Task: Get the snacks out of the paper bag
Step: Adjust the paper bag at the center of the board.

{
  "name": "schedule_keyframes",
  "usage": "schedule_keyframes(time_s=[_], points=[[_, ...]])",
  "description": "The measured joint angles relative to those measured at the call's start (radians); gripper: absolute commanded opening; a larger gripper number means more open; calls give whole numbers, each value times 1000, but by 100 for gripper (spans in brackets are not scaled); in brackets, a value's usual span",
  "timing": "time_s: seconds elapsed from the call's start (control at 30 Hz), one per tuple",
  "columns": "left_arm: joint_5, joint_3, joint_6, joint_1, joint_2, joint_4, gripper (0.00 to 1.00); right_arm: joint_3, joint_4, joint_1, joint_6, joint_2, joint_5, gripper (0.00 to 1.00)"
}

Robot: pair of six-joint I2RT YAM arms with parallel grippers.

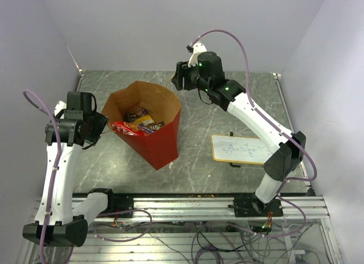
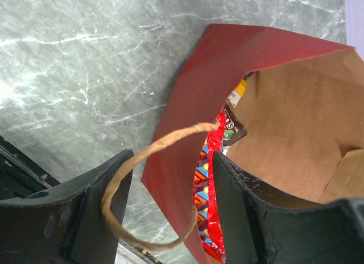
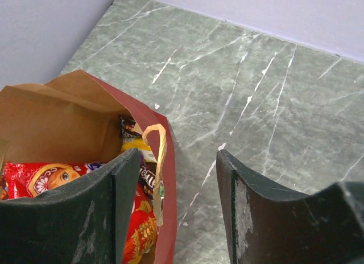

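Straddling the rim of the paper bag (image 2: 187, 76), the left gripper (image 2: 170, 161) has its jaws apart, a twisted handle (image 2: 170, 136) between them. The right gripper (image 3: 177, 159) gapes likewise at the opposite rim; snacks (image 3: 40, 178) lie inside, beneath both.

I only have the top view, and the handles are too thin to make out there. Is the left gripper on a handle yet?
Observer: Not yet. The left wrist view shows the left handle looping between the open fingers of the left gripper, and nothing is clamped.
Operator: And the right gripper?
Observer: The right gripper is open too. The right handle stands in the gap, close beside one finger, and the rest of the gap is over the table.
Operator: Is the bag's wall in the left gap?
Observer: Yes, the bag wall runs between those fingers, and one of them is over the opening.
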Motion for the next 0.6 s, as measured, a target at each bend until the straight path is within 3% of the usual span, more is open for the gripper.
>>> schedule_keyframes(time_s=[0.2,0.37,0.5,0.6], points=[[24,-108,-57,5,-14,50,55,0,-1,0,16,5,-13,49],[27,-137,-66,29,-52,76,32,18,-15,0,28,32,-43,30],[17,-108,-23,40,-37,81,14,35,-26,0,45,48,-85,10],[-12,-42,40,47,-3,73,8,46,-48,0,61,48,-119,2]])
